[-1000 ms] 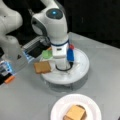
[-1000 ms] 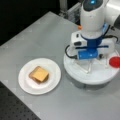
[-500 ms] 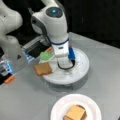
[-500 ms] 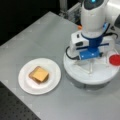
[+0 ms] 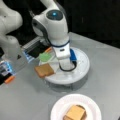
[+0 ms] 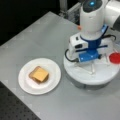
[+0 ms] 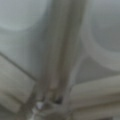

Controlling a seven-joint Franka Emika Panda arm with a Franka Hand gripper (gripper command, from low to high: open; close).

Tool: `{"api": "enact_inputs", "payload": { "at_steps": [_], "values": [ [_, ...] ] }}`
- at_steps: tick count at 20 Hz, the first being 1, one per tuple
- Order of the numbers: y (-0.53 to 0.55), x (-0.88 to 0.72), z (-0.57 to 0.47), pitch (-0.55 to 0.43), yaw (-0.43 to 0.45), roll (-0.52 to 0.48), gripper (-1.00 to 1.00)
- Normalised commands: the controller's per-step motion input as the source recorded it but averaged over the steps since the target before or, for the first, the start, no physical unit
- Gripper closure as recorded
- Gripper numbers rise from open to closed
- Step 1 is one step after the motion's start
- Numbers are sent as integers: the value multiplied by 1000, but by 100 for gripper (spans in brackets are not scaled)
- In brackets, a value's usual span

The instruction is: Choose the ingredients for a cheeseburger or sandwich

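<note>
- White paper plate (image 5: 77, 105) (image 6: 26, 83) lay nearest on the grey table (image 5: 27, 100) (image 6: 42, 35); it carried a small stack (image 5: 75, 113) (image 6: 39, 74): a toast-brown bread square under a yellow-orange cheese square.
- White round divided tray (image 5: 82, 71) (image 6: 100, 78) sat beyond the plate, at about 12 o'clock from it in a front view (image 5: 82, 71), near it but apart.
- A second toast-brown bread square (image 5: 44, 70) lay at the tray's 9 o'clock edge; a green square piece (image 5: 45, 57) was just behind it, at about 10 o'clock.
- A red disc (image 6: 115, 57) lay at the tray's 3 o'clock edge in a front view.
- White gripper (image 5: 67, 67) (image 6: 86, 68) of the arm was down inside the tray, close to its floor near the centre.
- The fingers were open; cannot tell what they touched.
- Wrist view: pale tray ribs and hollows (image 7: 105, 30), very close.
</note>
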Motion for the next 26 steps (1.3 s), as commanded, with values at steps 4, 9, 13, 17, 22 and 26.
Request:
{"api": "enact_inputs", "payload": {
  "at_steps": [4,9,13,17,22,26],
  "values": [
    [13,-23,-105,-17,142,65,-100],
    [7,-61,-57,10,164,64,-100],
    [6,-71,-42,13,156,64,-100],
    [7,-71,-41,13,147,64,-100],
    [7,-71,-41,13,147,64,-100],
    [7,-71,-41,13,146,64,-100]
  ]
}}
